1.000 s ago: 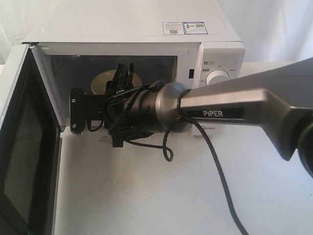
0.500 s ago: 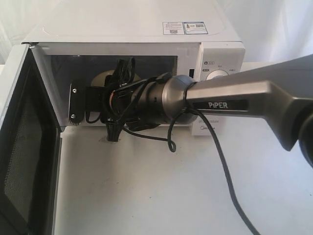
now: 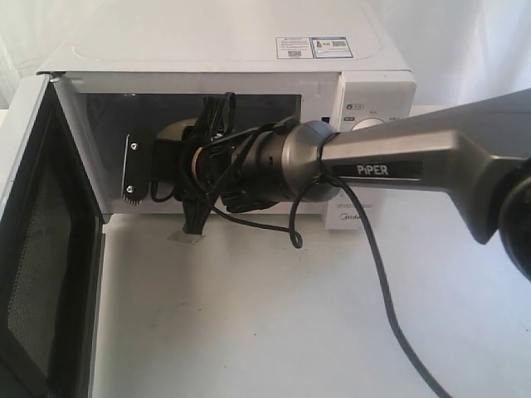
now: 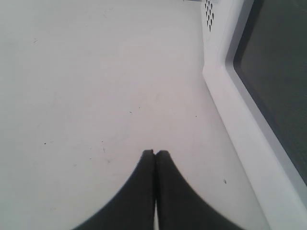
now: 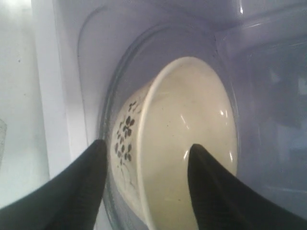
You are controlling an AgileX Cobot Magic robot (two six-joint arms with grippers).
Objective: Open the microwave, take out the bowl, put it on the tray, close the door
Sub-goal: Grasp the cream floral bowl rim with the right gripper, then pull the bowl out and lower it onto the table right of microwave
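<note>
The white microwave [image 3: 249, 50] stands at the back of the table with its door [image 3: 41, 249] swung wide open to the left. The cream bowl [image 5: 192, 124] sits inside on the glass turntable [image 5: 103, 125]; a sliver of the bowl [image 3: 170, 130] shows behind the right arm [image 3: 390, 166]. My right gripper [image 5: 147, 143] is open inside the cavity, one finger outside the bowl's patterned wall and one inside over its glossy hollow. My left gripper [image 4: 154, 152] is shut on nothing, above the table beside the door's windowed face [image 4: 273, 72]. The tray is out of view.
A black cable [image 3: 365, 265] hangs from the right arm down to the white tabletop [image 3: 249, 315]. The control panel with a round knob [image 3: 369, 124] lies just behind the arm. The open door bounds the left side.
The right arm has pushed its gripper deeper into the cavity, closer to the bowl. The door and microwave have not moved.
</note>
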